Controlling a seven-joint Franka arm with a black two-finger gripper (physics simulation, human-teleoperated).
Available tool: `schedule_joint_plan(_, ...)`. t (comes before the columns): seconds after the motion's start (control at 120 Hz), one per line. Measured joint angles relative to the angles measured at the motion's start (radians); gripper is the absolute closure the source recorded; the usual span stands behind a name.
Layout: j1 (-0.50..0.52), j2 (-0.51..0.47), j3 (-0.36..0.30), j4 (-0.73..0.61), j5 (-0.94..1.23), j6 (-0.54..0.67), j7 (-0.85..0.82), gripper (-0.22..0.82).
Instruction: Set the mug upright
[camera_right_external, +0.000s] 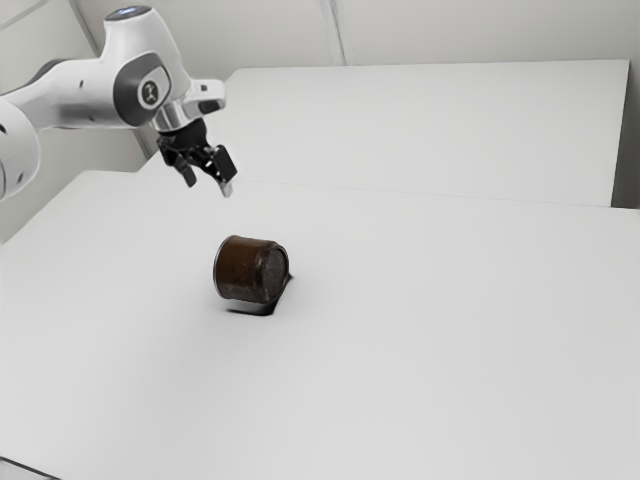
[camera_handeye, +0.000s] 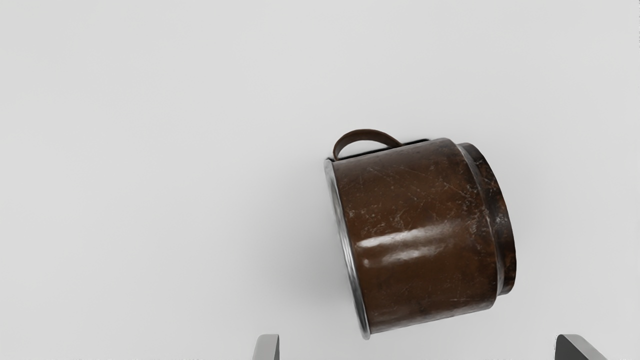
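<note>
The mug (camera_right_external: 248, 269) lies on its side on the table, its rim (camera_handeye: 346, 240) toward the exterior view's left and its base (camera_handeye: 492, 220) toward that view's right, turned partly to the camera. Above it, and well apart from it, hangs the gripper (camera_right_external: 208, 183), open and empty, its two fingertips spread wide. Seen from the wrist, the mug's long axis runs nearly along the line from one fingertip to the other, a little askew, with the rim toward one finger and the base toward the other; the handle (camera_handeye: 367, 135) juts from the side farther from the fingers. That is the relation I would judge the reach to turn on: closing as the hand is now set would pinch the mug end to end, while a hold across the round body would call for a turn of the wrist. Either way the rim has to come up and the base go down. The table (camera_right_external: 430, 360) is smooth and white, with a thin seam crossing it farther back; beyond its far edge stands a pale wall (camera_right_external: 450, 30) with an upright strip (camera_right_external: 335, 30) on it.
</note>
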Motion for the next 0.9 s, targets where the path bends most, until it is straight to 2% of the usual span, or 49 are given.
schedule_joint_plan(0.167,0.02,-0.033,0.038,-0.066,-0.068,-0.001,0.024,0.0)
schedule_joint_plan(0.3,0.146,0.062,0.041,-0.068,-0.278,-0.034,0.109,0.0)
schedule_joint_plan(0.408,0.202,0.132,0.041,-0.061,-0.461,-0.093,0.19,0.0)
schedule_joint_plan(0.642,0.249,0.227,0.055,-0.058,-0.729,-0.206,0.338,0.0)
schedule_joint_plan(0.9,0.273,0.302,0.057,-0.061,-0.89,-0.254,0.452,0.0)
